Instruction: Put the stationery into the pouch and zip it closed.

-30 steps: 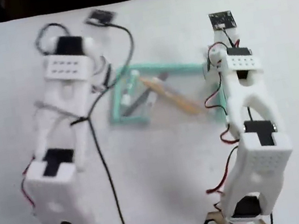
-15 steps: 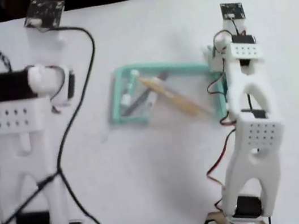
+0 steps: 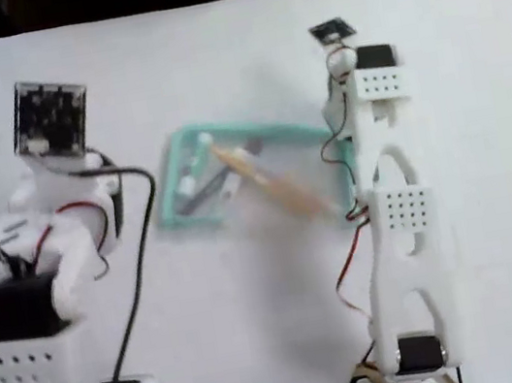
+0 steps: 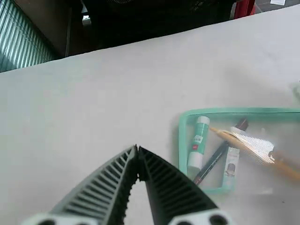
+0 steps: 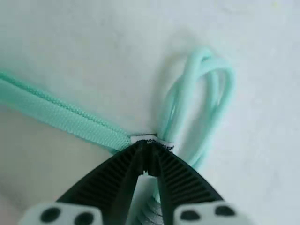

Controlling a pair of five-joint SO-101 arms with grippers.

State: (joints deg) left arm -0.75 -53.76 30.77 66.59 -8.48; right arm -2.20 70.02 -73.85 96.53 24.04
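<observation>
The left arm [image 3: 39, 247] has swung away from the pouch [image 3: 247, 137] and drawn back toward its base, so it now stands well apart at about 8 o'clock of the pouch on the table [image 3: 259, 328]. The left gripper [image 4: 138, 151] hangs above bare table with its fingers pressed together on nothing. Over the same second the right arm [image 3: 387, 209] has shifted sideways, and the pouch has slid a little toward 9 o'clock. It lies near the middle of the table, slightly askew. The right gripper [image 5: 149, 149] is at the pouch's 3 o'clock end, its fingers clamped on the tag at its corner, just where the teal cord loop [image 5: 206, 57] joins it. Through the clear wall the left wrist view shows a glue stick [image 4: 198, 145], a dark pen [image 4: 212, 163] and a long wooden piece [image 4: 248, 143] all lying inside, so the filling looks done and only the zip remains. Whether the zip is fully run home cannot be told from these views. With the left gripper off the pouch, nothing anchors it. The sideways slide suggests the pull is dragging the whole pouch rather than running the slider along its track.
</observation>
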